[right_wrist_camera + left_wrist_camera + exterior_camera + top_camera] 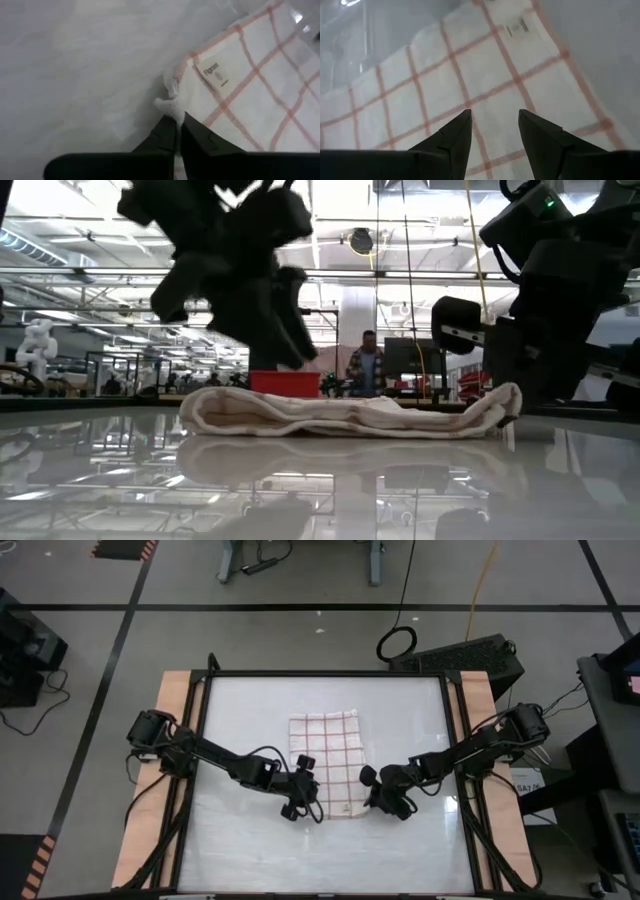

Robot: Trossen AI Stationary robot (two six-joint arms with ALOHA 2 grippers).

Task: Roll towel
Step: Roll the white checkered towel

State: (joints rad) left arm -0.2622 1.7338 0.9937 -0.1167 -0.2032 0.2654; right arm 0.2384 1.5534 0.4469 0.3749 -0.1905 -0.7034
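The white towel [325, 755] with red-brown grid lines lies on the white tabletop at its middle. In the low view its near edge [340, 415] shows as a low, thick, rumpled band. My left gripper [305, 795] is open and hovers above the towel's near left part [470, 80], clear of it in the low view [270, 310]. My right gripper [373, 802] is at the towel's near right corner and shut on it [178, 122]. A small label [212, 70] sits by that corner. My right gripper pinches the towel's near right corner [171, 106] between its two fingers; only a small bunched tip of cloth shows past them. The fingers come slanting down from the table's right side. The corner is raised a little [505, 402], and the rest of the towel lies on the table.
The tabletop [250, 850] has a black frame and wooden side strips, with free room left, right and near of the towel. Beyond the table's far edge the low view shows a red bin [285, 383] and a person [368, 365].
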